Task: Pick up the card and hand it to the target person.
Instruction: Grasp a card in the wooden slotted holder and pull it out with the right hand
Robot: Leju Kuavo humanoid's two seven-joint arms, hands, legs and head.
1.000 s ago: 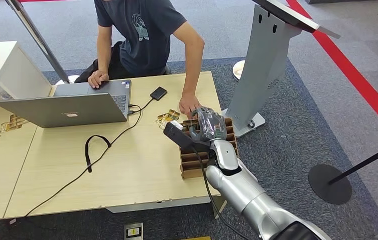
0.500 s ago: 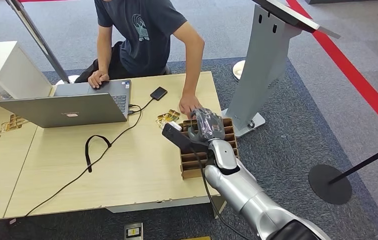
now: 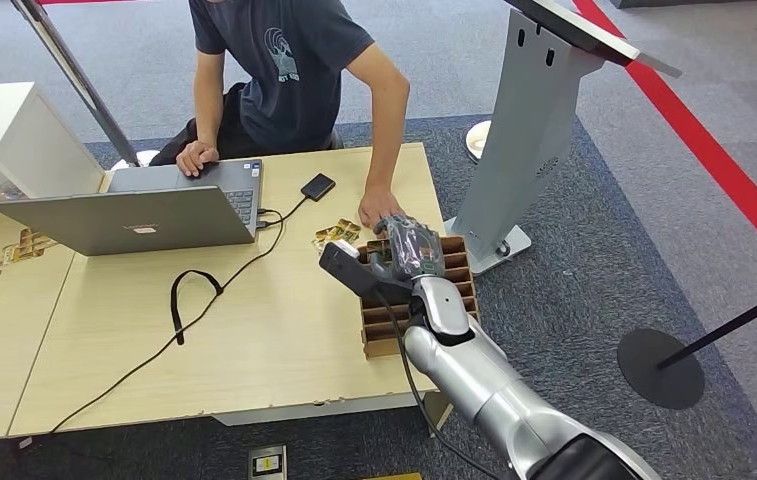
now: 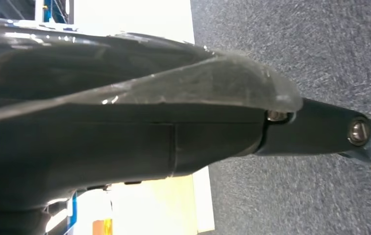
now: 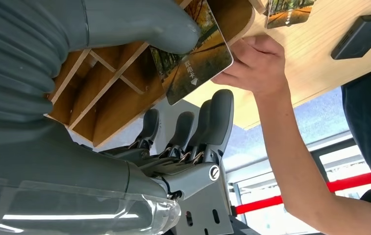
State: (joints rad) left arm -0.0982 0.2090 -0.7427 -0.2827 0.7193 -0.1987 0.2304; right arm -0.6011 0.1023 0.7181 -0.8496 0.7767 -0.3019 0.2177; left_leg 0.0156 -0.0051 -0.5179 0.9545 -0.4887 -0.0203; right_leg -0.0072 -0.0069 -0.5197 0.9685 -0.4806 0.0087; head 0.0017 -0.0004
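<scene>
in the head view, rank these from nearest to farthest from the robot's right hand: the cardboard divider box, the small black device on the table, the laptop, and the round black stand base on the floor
Measured from the right hand:
1. Cardboard divider box: directly under the hand.
2. Small black device: on the table, toward the person.
3. Laptop and round stand base: farthest, on opposite sides, too close to call.

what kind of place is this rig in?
Probably a reception or check-in desk in a carpeted hall or lobby. A person sits at a wooden table with a laptop, a kiosk stand stands beside it, and a red barrier belt on a stanchion hangs above the carpet.
</scene>
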